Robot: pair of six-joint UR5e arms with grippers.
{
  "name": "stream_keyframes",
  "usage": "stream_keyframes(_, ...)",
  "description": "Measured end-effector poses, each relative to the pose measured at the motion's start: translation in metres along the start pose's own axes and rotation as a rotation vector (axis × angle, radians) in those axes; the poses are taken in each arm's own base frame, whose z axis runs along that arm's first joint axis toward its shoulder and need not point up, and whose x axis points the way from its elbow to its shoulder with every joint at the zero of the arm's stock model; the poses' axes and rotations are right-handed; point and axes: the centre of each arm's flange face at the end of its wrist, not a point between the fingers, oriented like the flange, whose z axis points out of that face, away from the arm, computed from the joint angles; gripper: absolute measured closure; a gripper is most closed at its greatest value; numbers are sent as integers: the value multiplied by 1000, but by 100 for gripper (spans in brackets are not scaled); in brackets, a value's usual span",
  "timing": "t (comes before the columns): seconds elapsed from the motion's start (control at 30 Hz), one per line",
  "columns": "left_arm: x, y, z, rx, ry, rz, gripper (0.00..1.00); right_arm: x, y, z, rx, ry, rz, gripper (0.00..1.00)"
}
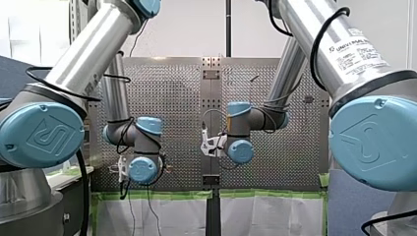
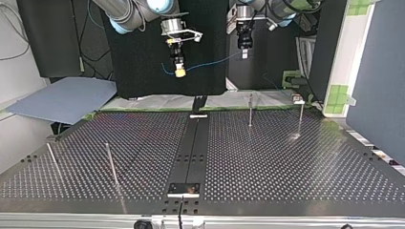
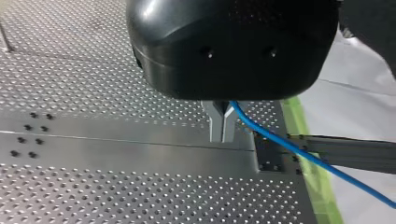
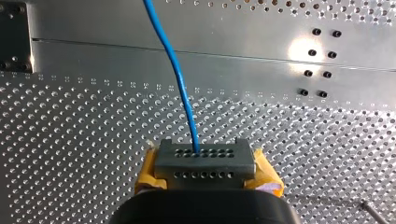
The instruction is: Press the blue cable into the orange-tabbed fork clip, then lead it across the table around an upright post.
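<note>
The blue cable (image 2: 210,63) hangs in the air between my two grippers, high above the perforated table's far edge in the top view. My left gripper (image 3: 222,138), with metal fingers, is shut on the cable (image 3: 299,151), which trails away to one side of it. My right gripper (image 4: 204,156), with yellow pads, is shut on the cable (image 4: 180,79), which runs straight ahead of it over the table. In the top view my right gripper (image 2: 180,72) is at the left and my left gripper (image 2: 244,53) at the right. I cannot make out the fork clip in any view.
Thin upright posts stand on the table: two (image 2: 250,110) (image 2: 300,118) at the top view's far right, two (image 2: 111,163) (image 2: 52,160) at its near left. A dark rail (image 2: 193,148) runs down the middle. A blue-grey board (image 2: 67,101) lies off the table's far left corner.
</note>
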Motion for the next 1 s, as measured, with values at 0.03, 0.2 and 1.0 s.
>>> stream_keyframes(0.03, 1, 0, 0, 0, 3, 2, 100, 0, 0, 0, 0, 0, 0, 100)
stream_keyframes(0.2, 3, 1, -1, 0, 7, 5, 100, 0, 0, 0, 0, 0, 0, 100)
stream_keyframes(1.0, 3, 1, -1, 0, 8, 5, 100, -107, 4, -39, -70, -246, -65, 100)
